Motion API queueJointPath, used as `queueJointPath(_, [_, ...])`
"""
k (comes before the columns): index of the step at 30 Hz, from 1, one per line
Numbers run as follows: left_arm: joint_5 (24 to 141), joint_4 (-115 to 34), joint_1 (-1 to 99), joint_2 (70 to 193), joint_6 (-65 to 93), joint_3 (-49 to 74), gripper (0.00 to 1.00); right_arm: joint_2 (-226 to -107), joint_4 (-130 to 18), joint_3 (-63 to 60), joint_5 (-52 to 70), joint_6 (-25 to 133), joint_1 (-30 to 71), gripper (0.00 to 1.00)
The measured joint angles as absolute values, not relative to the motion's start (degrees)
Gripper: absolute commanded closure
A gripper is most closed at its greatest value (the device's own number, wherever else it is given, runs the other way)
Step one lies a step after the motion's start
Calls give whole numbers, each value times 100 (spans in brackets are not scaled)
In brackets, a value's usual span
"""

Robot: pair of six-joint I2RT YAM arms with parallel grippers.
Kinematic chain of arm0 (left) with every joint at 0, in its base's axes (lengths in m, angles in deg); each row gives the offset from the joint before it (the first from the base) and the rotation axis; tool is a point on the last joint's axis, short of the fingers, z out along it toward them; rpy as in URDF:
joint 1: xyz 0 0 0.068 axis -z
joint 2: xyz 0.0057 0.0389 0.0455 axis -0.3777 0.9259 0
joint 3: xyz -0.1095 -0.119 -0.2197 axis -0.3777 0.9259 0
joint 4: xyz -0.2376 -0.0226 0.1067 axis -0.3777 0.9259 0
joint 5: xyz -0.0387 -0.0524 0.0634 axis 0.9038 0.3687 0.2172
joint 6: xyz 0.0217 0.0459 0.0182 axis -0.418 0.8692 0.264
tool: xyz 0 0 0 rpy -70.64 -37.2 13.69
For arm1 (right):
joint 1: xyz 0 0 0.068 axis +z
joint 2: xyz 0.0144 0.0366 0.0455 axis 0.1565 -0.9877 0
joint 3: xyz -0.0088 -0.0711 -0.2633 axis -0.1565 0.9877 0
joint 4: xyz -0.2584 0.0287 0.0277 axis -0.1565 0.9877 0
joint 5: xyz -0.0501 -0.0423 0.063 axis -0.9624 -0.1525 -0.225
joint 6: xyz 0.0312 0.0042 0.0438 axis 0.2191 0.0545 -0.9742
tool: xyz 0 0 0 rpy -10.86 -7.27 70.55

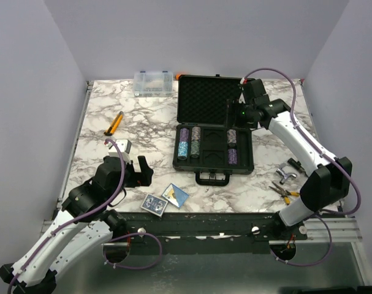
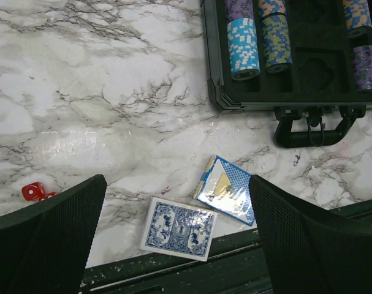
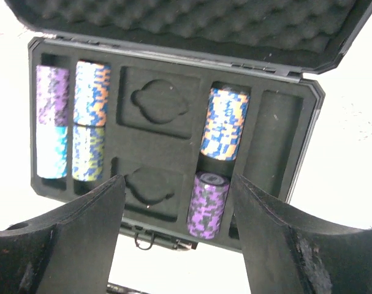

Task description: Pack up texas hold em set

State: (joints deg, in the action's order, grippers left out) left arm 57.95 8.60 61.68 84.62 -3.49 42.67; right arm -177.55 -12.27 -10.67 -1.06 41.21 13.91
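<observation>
On marble table (image 1: 143, 122), card decks (image 2: 179, 228) lie near left tool (image 1: 145, 171).

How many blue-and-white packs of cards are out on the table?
2. One blue-and-white card pack lies flat by the marble table's near edge; the second pack lies beside it, closer to the handle of the black hard case. Others could be hidden.

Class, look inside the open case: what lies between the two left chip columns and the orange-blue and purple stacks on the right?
Two empty moulded recesses, one behind the other. The right wrist view shows this best.
</observation>
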Motion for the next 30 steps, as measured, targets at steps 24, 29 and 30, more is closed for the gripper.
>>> queueJointPath(24, [6269, 829, 6168, 9133, -1733, 4404, 6, -16566, -1522, -24, 924, 3706, 1391, 24])
queueJointPath(29, [6376, 816, 6168, 9430, -2008, 4568, 8, -16566, -1522, -24, 963, 3678, 1391, 24])
queueJointPath(30, [6385, 816, 6168, 9494, -2039, 4584, 8, -16566, -1520, -24, 974, 3676, 1391, 24])
